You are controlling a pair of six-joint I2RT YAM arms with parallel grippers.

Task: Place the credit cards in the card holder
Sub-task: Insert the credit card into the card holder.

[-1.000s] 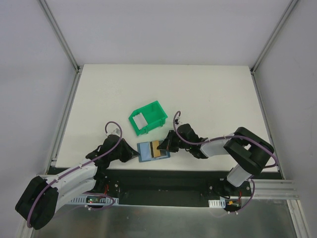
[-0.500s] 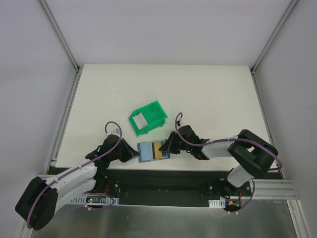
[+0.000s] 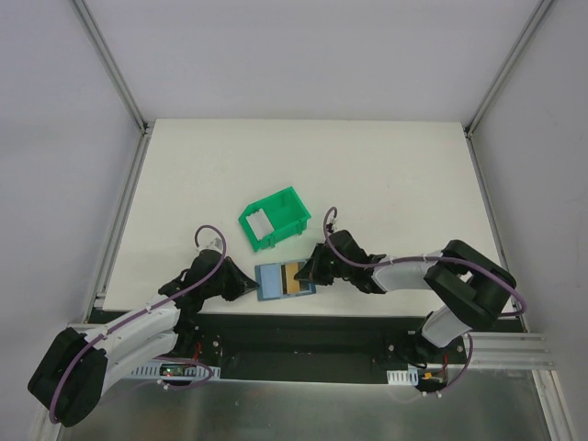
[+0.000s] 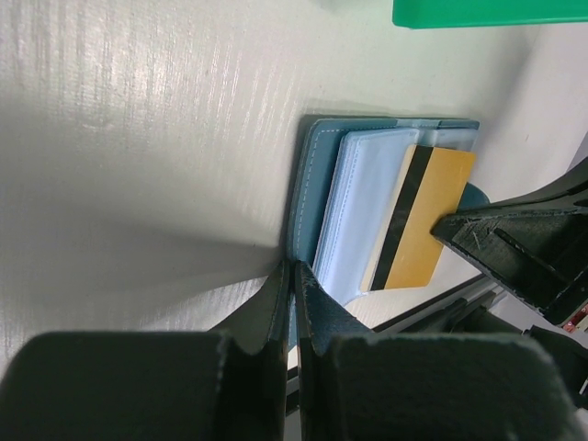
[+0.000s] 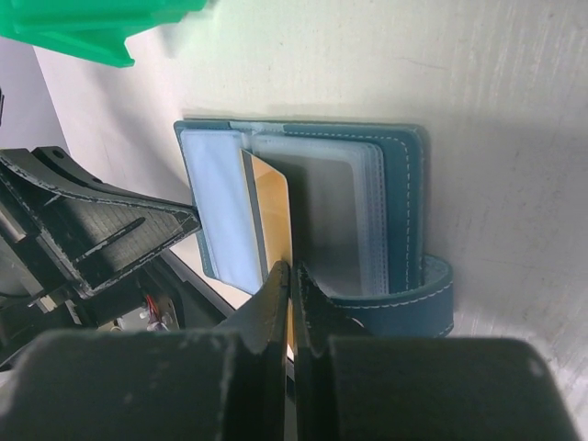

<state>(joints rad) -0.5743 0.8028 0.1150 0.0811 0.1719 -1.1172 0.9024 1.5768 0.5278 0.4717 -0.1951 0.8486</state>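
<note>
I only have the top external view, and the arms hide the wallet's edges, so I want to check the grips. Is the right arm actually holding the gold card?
Observer: Yes. The right wrist view shows the right jaws shut on the near edge of the tan-gold card.
Operator: And the left arm?
Observer: The left wrist view shows the left jaws shut on the teal cover edge of the card holder.
Operator: Is the card in a pocket yet?
Observer: Not fully. From the left wrist, most of its face, including its black stripe, lies exposed over the pale blue sleeves.
</note>
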